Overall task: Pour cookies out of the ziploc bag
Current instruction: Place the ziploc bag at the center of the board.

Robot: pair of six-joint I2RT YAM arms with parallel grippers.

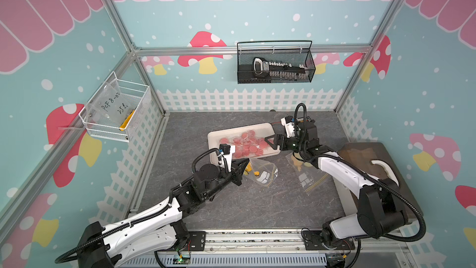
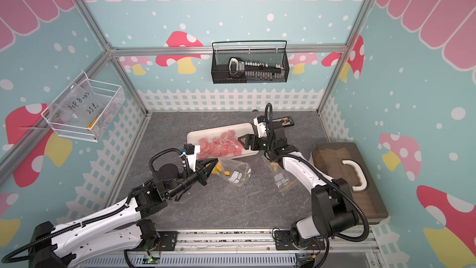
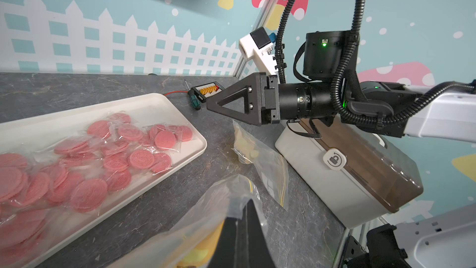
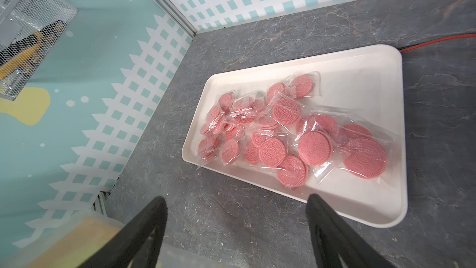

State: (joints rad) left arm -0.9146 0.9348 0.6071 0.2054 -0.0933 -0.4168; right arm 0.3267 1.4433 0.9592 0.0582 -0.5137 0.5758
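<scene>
Brightly, evenly lit from overhead, with faint soft shadows on the bench (image 1: 231,202) beside the white tray (image 1: 257,128). Flecked with glints on the wrapping of the cookies (image 4: 314,148). Crisp in both top views, though bowed toward the corners far from the tray. Blurred in the wrist views at the left hand (image 3: 247,210), the ziploc bag (image 3: 206,215) and the right hand (image 4: 234,199) near the tray.

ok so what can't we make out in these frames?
- Cookie count: cookies overlap in glossy wrappers on the white tray; in a top view the left arm covers a tray corner.
- Ziploc bag contents: left wrist view, blurred, cut off by the frame edge beside the shut left end effector.
- Second bag: top view, right arm crosses it.
- Item in the black mesh basket: top views, mesh screens it.
</scene>
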